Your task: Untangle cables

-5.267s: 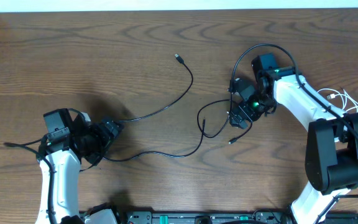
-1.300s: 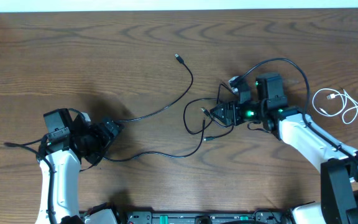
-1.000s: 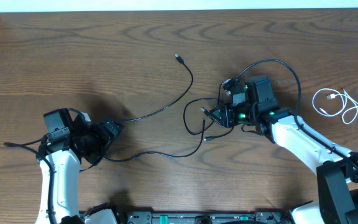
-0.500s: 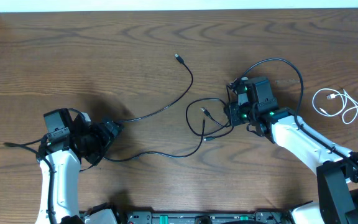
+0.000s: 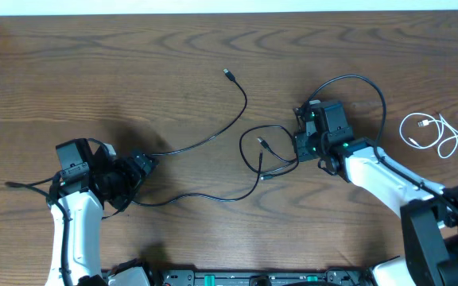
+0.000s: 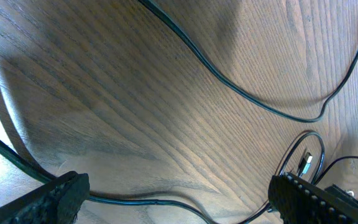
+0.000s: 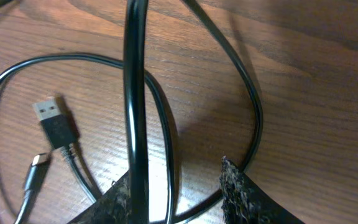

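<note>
Thin black cables (image 5: pixel 213 135) lie across the table's middle, one ending in a plug (image 5: pixel 227 73) at the back. They cross in a small tangle of loops (image 5: pixel 259 155). My right gripper (image 5: pixel 299 144) sits at the right edge of those loops. In the right wrist view its jaws (image 7: pixel 176 173) stand partly open, with a thin black loop (image 7: pixel 166 130) and a blurred black cord (image 7: pixel 135 87) running between the fingers (image 7: pixel 241 193). A USB plug (image 7: pixel 55 124) lies beside them. My left gripper (image 5: pixel 139 168) is wide open (image 6: pixel 179 205) over a black cable (image 6: pixel 160 202) on the wood.
A coiled white cord (image 5: pixel 429 131) lies alone at the far right. A pale strip (image 5: pixel 229 6) borders the back of the table. The arm bases and a black rail (image 5: pixel 245 278) line the front edge.
My right gripper is still by the loops and its jaws have narrowed. The loops have settled slightly on the table. The left arm has not moved.
</note>
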Controlling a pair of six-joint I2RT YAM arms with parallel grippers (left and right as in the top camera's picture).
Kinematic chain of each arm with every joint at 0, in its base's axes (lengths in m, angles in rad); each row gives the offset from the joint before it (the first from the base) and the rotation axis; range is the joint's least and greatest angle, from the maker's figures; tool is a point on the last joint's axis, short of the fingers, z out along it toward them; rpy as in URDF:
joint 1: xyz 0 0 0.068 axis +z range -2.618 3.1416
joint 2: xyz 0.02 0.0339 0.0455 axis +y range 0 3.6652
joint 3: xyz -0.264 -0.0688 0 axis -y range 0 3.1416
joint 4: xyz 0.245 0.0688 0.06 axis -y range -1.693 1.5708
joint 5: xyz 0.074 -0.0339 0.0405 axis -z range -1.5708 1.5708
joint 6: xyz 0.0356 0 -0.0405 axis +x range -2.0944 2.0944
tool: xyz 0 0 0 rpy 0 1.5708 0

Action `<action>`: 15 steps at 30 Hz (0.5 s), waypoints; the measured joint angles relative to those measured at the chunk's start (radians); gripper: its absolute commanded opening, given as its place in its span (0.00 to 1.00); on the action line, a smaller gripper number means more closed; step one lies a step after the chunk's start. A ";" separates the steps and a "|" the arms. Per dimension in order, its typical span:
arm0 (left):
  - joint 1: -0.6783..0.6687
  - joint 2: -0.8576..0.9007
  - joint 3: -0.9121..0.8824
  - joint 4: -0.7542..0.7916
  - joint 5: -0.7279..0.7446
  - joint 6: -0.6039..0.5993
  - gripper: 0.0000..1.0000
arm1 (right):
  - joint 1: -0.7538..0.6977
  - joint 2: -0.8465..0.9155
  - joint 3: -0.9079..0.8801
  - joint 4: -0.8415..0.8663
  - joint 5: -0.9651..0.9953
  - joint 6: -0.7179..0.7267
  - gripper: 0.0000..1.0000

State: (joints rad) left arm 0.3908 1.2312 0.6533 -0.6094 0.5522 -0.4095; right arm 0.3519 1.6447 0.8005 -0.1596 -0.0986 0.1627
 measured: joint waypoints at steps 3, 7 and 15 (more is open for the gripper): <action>0.000 0.000 0.000 0.000 0.000 0.000 0.98 | 0.000 0.037 0.000 0.017 0.003 -0.007 0.37; 0.000 0.000 0.000 0.000 0.000 0.000 0.98 | 0.000 0.073 -0.004 0.027 0.006 -0.013 0.34; 0.000 0.000 0.000 0.000 0.000 0.000 0.98 | 0.000 0.073 -0.005 0.024 0.007 -0.015 0.25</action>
State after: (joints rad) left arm 0.3908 1.2312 0.6529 -0.6098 0.5522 -0.4095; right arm 0.3519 1.7180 0.7956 -0.1352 -0.0914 0.1478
